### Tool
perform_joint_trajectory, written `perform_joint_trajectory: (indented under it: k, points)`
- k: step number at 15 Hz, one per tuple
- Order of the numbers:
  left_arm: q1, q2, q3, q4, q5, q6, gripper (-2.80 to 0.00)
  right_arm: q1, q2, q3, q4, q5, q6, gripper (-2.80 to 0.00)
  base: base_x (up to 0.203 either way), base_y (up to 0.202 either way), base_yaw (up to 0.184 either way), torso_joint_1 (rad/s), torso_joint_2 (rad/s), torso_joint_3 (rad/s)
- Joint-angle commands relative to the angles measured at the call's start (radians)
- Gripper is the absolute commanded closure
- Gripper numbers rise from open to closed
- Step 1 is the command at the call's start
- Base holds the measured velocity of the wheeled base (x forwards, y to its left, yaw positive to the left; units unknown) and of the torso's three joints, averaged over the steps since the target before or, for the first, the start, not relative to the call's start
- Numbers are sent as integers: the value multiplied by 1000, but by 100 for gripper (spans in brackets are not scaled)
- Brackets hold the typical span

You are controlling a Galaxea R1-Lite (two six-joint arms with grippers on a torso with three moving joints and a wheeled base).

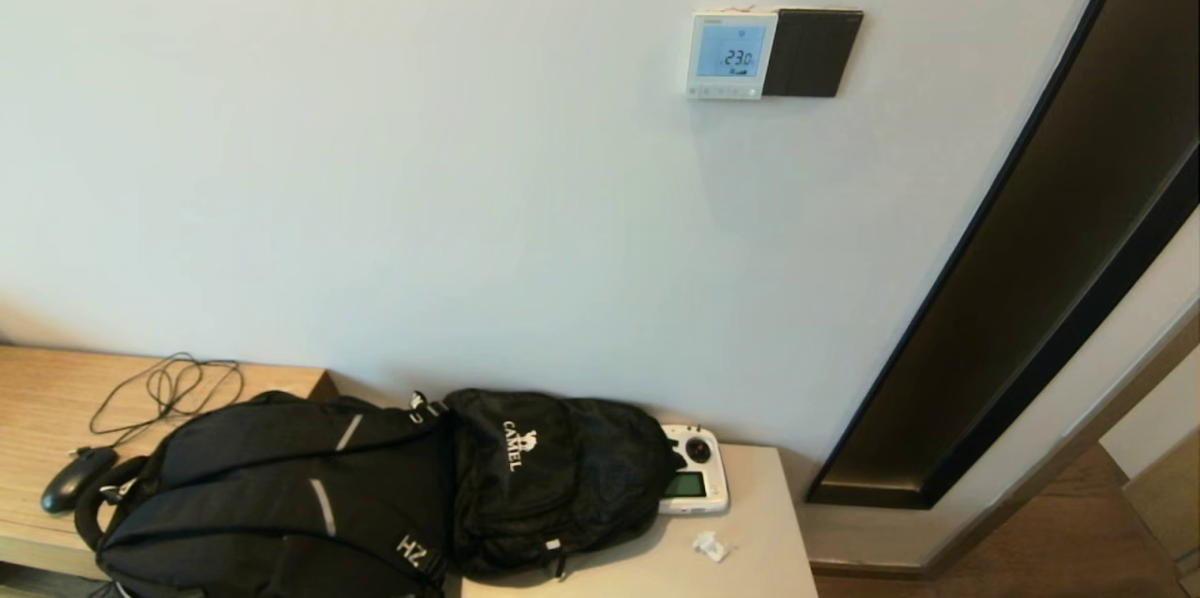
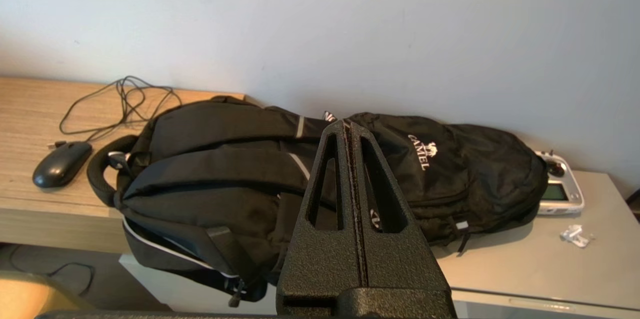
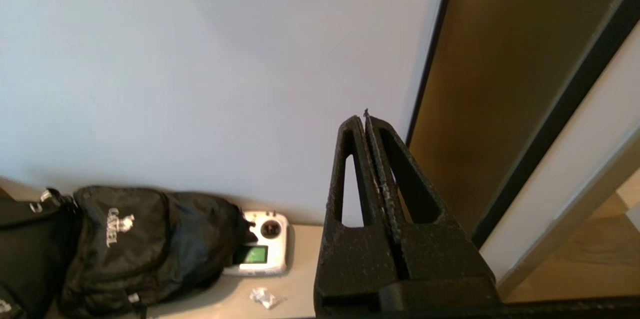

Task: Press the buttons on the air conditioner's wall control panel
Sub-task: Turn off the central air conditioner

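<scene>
Way above both grippers, the air conditioner's wall control panel (image 1: 732, 54) is glowing blue. Right gripper (image 3: 366, 118) is moving pinched closed facing the wall; left gripper (image 2: 348, 126), also closed, is hovering over the backpacks (image 2: 280, 179).

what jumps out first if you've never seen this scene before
The lit blue screen of the wall control panel reading 23.0 stands out high on the pale wall, with a black switch plate touching its right edge. Below, two black backpacks sprawl across the desk, a white handheld controller tucked against them. Both end effectors, left and right, are shut and nowhere near the panel.
</scene>
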Motion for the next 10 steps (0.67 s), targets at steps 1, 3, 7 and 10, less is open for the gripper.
perform_joint_trajectory:
  k: [1, 3, 7, 10]
  points:
    - [1, -2, 0, 0, 0, 0, 0, -5, 219, -95, -24, -1, 11, 0, 0, 0, 0, 0, 0, 0]
    - [1, -2, 0, 0, -1, 0, 0, -7, 365, -232, -44, -11, 34, 0, 0, 0, 0, 0, 0, 0]
    - [1, -2, 0, 0, 0, 0, 0, 104, 598, -473, -57, -162, 48, 0, 0, 0, 0, 0, 0, 0]
    - [0, -1, 0, 0, 0, 0, 0, 160, 724, -631, -51, -251, 49, 0, 0, 0, 0, 0, 0, 0]
